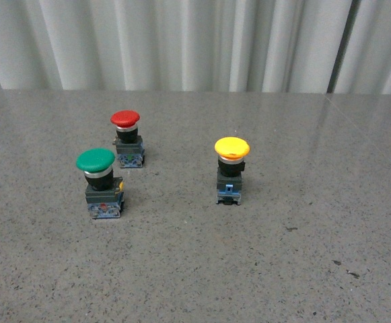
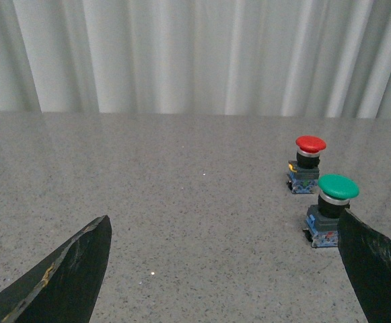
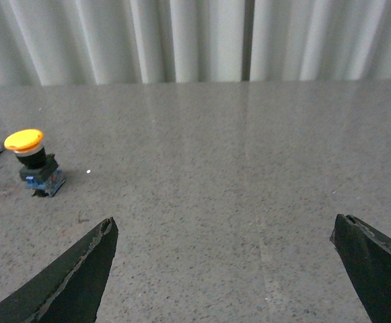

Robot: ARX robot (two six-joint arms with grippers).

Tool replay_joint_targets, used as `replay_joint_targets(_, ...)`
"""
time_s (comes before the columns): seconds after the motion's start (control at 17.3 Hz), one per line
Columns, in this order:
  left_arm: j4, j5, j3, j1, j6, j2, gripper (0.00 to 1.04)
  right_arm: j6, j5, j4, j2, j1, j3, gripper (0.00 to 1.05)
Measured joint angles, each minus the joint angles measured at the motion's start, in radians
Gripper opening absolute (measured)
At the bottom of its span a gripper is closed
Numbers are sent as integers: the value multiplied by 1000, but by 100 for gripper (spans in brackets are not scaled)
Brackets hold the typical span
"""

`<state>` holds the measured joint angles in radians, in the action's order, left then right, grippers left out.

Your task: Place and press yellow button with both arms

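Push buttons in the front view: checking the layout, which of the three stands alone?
The yellow button, upright on the right; the green button and the red button stand close together on the left.

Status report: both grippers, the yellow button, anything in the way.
Left gripper open, empty. Right gripper open, empty. Yellow button upright on table, untouched. Green button and red button stand clear to its left.

I see the yellow button (image 1: 231, 168) standing alone on the grey counter (image 1: 296, 269), with bare surface on every side. The green button (image 1: 99, 182) and red button (image 1: 126, 138) stand near each other, well apart to its left. My left end effector (image 2: 225, 217) and right end effector (image 3: 225, 219) are spread wide, with only counter between their fingers.
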<state>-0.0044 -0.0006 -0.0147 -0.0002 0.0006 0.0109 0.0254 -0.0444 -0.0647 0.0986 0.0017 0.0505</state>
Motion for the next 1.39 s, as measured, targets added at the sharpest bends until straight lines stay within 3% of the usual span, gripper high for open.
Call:
replay_joint_targets(0.12,1,0,0,0,0,0,98,5,-5,129,199,27,79,98)
replay_joint_targets(0.35,0,0,0,0,0,0,98,-4,27,542,772,213,430,98)
replay_joint_targets(0.69,0,0,0,0,0,0,98,23,87,556,1369,425,831,98)
replay_joint_targets(0.87,0,0,0,0,0,0,98,29,140,503,1519,488,880,98)
replay_joint_targets(1.04,0,0,0,0,0,0,98,34,149,470,1546,504,882,80)
replay_joint_targets(1.39,0,0,0,0,0,0,98,53,145,428,1582,504,886,18)
